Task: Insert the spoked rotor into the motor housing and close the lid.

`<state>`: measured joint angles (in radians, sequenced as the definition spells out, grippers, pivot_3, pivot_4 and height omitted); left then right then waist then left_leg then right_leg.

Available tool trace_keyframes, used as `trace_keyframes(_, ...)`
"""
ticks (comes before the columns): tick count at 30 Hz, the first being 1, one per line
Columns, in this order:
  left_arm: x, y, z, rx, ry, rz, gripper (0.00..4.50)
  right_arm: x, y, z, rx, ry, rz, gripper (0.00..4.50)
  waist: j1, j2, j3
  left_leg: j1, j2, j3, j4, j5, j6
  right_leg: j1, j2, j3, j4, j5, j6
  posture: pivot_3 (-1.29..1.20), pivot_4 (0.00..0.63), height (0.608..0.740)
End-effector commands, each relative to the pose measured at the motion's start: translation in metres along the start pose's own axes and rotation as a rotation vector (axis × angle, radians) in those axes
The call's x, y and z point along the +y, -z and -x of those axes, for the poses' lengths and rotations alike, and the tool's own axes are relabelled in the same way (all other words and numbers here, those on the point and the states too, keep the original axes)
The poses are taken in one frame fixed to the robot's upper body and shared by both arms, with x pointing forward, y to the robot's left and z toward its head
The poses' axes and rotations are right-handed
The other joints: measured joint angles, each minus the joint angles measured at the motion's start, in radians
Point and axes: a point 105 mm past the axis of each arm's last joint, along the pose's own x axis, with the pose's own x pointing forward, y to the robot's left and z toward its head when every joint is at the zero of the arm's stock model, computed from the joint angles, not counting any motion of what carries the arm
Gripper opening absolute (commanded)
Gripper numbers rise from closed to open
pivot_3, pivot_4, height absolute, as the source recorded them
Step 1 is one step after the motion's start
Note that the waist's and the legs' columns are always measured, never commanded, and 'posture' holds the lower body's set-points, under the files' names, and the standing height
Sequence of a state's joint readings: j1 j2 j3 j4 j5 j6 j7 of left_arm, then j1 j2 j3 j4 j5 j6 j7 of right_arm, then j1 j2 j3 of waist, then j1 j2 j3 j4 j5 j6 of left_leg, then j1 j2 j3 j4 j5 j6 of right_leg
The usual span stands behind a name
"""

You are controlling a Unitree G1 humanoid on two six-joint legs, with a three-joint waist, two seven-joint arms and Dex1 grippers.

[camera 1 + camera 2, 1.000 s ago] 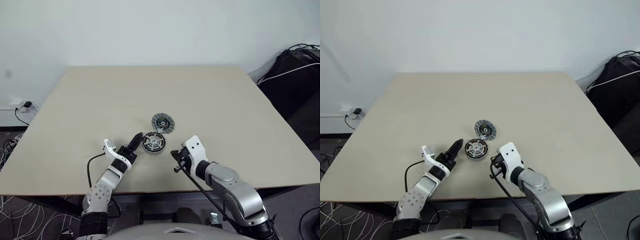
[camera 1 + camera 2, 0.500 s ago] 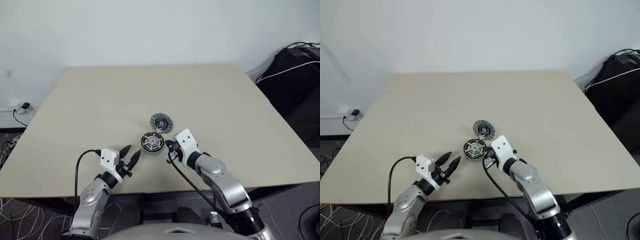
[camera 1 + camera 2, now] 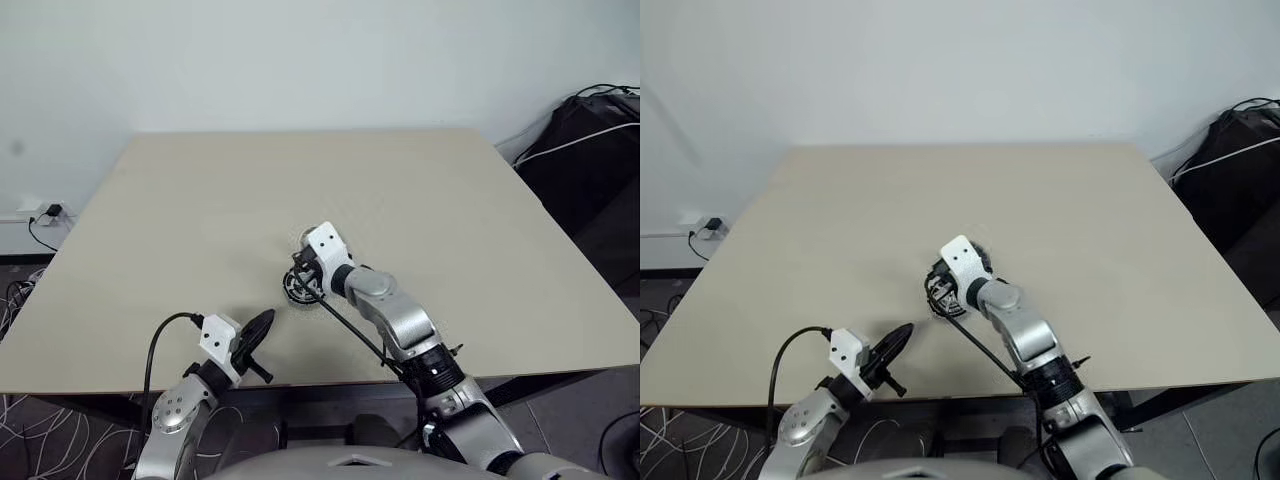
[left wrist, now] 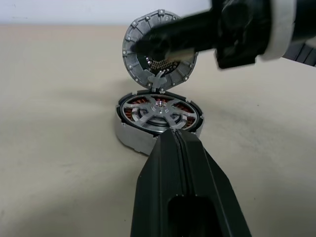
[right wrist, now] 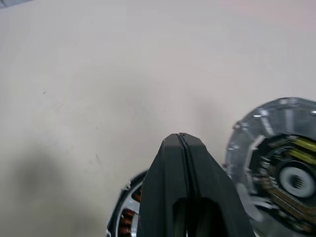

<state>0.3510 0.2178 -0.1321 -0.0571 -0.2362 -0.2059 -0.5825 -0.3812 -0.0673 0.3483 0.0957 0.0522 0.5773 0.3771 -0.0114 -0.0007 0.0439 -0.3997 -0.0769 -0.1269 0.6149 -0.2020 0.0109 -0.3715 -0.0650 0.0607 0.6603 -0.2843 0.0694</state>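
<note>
The motor housing (image 4: 129, 134) sits on the table, and the spoked rotor (image 4: 159, 109) lies inside it with copper windings showing between the spokes. Behind the housing the lid (image 4: 136, 37) stands tilted up, its lower edge at the housing's rim. My right gripper (image 5: 180, 137) is shut and empty. It reaches over the housing and across the lid's inner face; I cannot tell whether it touches. My left gripper (image 4: 175, 132) is shut on nothing, a short way in front of the housing near the table's front edge (image 3: 266, 320).
The beige table (image 3: 200, 190) stretches wide around the parts. A black bag (image 3: 590, 140) with a white cable lies on the floor to the right. A wall socket (image 3: 45, 212) and cables are at the left.
My left gripper drew back from the housing toward the table's front edge, rolled and shut. My right gripper swung forward and left, from beside the housing to over it and the lid.
</note>
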Motion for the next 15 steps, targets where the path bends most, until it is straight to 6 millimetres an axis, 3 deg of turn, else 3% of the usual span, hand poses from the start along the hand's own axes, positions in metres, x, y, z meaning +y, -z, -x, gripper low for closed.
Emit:
trace_keyframes(1, -0.006, -0.011, -0.002, -0.032, 0.019, -0.019, 0.02, 0.000, 0.006, -0.004, 0.015, -0.010, 0.020, 0.00, -0.001, 0.000, 0.000, 0.000, 0.000, 0.000, 0.000, 0.000, 0.000, 0.000, 0.000, 0.000, 0.000, 0.000, 0.000, 0.00, 0.000, 0.740)
trace_keyframes(9, -0.009, -0.010, -0.001, -0.024, 0.026, 0.015, 0.02, -0.002, 0.048, 0.001, 0.156, -0.009, 0.001, 0.00, -0.005, 0.005, -0.003, 0.004, 0.001, 0.000, 0.000, 0.000, 0.000, 0.002, 0.001, 0.000, 0.002, -0.003, 0.001, 0.00, 0.000, 0.740)
trace_keyframes(15, -0.007, -0.009, -0.003, -0.015, 0.034, 0.020, 0.02, 0.003, 0.011, 0.004, 0.002, -0.044, 0.002, 0.00, -0.005, 0.007, -0.005, 0.004, 0.001, 0.000, 0.001, 0.000, 0.000, 0.003, 0.001, 0.000, 0.002, -0.004, 0.003, 0.00, 0.000, 0.740)
